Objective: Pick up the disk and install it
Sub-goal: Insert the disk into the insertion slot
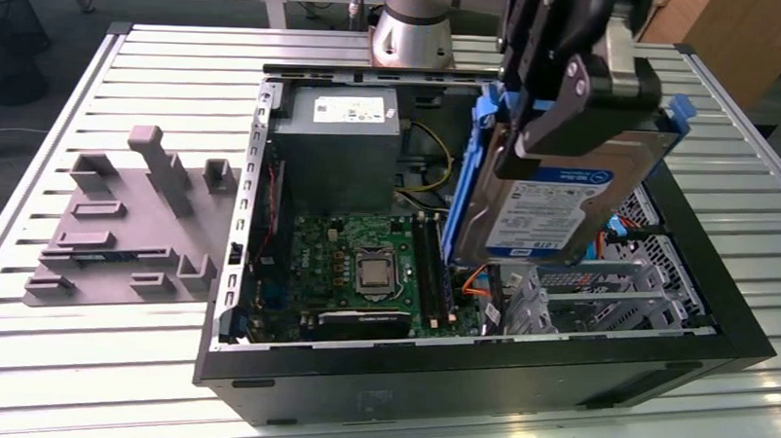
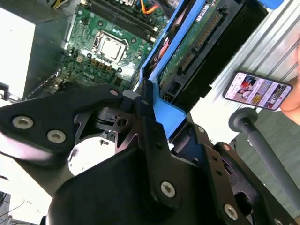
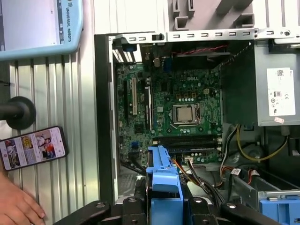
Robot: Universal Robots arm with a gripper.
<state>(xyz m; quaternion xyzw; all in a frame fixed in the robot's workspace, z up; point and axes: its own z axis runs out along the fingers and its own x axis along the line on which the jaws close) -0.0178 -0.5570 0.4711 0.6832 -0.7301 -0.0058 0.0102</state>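
My gripper [image 1: 559,137] is shut on the disk [image 1: 560,210], a silver drive with a white-and-blue label in a blue rail frame [image 1: 466,183]. It hangs upright and tilted above the open computer case [image 1: 489,378], over the side at the exterior view's right, above the metal drive cage [image 1: 596,294]. In the second wrist view the black fingers [image 2: 146,122] clamp the blue rail frame [image 2: 164,105], and the disk's green circuit board [image 2: 194,44] faces the camera. The first wrist view looks down past the blue rail frame [image 3: 164,176] at the motherboard [image 3: 183,112].
A grey power-supply box [image 1: 335,139] sits at the case's back, with the motherboard [image 1: 362,267] in front of it. A grey fixture plate [image 1: 130,220] lies at the exterior view's left. A phone [image 3: 33,146], a hand [image 3: 16,206] and a bare blue bracket [image 3: 281,206] lie close by.
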